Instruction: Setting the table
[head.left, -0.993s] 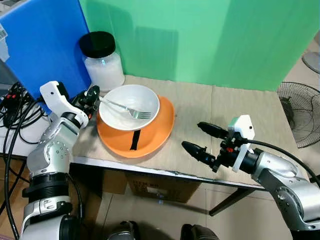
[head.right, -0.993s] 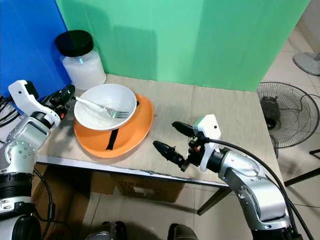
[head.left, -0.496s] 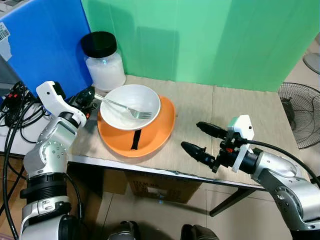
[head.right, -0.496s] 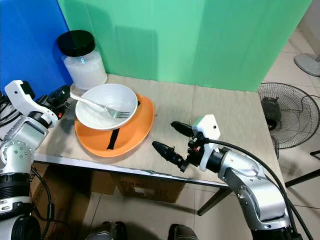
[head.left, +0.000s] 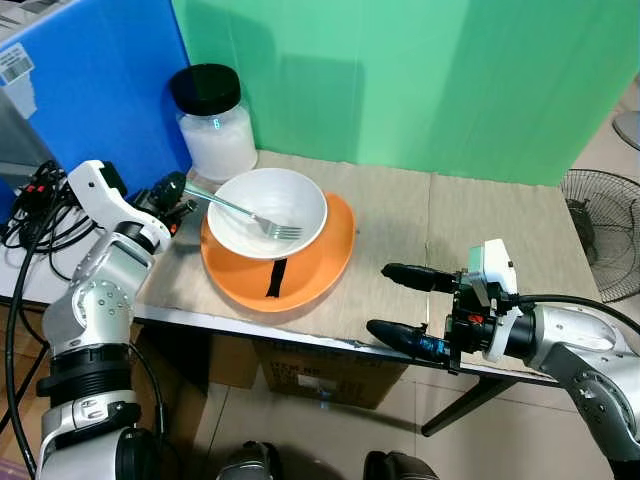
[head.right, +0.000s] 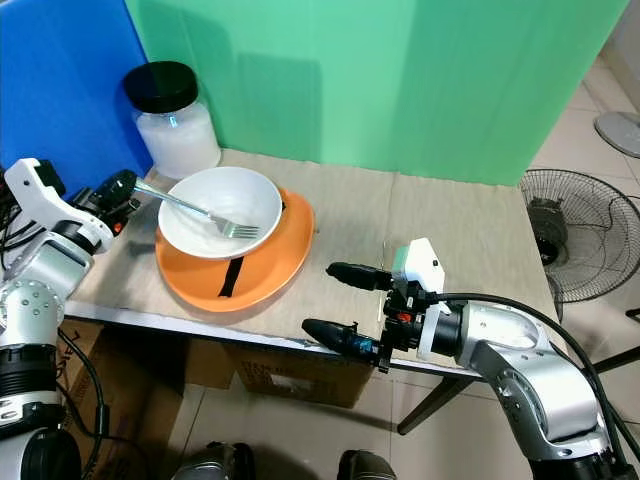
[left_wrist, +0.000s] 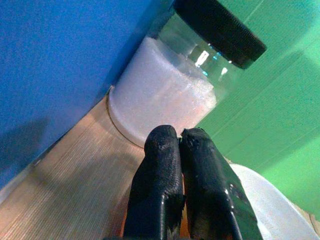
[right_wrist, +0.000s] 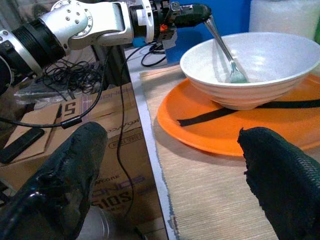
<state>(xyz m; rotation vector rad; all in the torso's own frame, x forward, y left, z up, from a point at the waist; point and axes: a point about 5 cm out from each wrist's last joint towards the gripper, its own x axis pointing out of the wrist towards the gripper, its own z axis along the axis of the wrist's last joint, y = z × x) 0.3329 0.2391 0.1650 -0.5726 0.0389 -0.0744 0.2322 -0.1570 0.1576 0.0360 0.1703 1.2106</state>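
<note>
Fingers spread wide and empty, right hand (head.left: 420, 310) hovers at the desk's (head.left: 470, 230) near edge, while farther off left hand (head.left: 172, 192), pinched on the fork (head.left: 245, 213) handle, holds its tines slanting rightward into the white bowl (head.left: 266, 211) atop the orange plate (head.left: 300, 275)

Green backdrop wall (head.left: 420, 80) across top & centre of frame; blue panel (head.left: 90, 90) upper left. Light wood-grain table (head.left: 480, 220) fills the middle, front edge running lower left to lower right. Cardboard box (head.left: 320, 375) under it, bottom centre, on beige tiled floor (head.left: 300, 430). Fan (head.left: 605, 225) at right edge. Black cables (head.left: 30, 215) at left edge.
</note>
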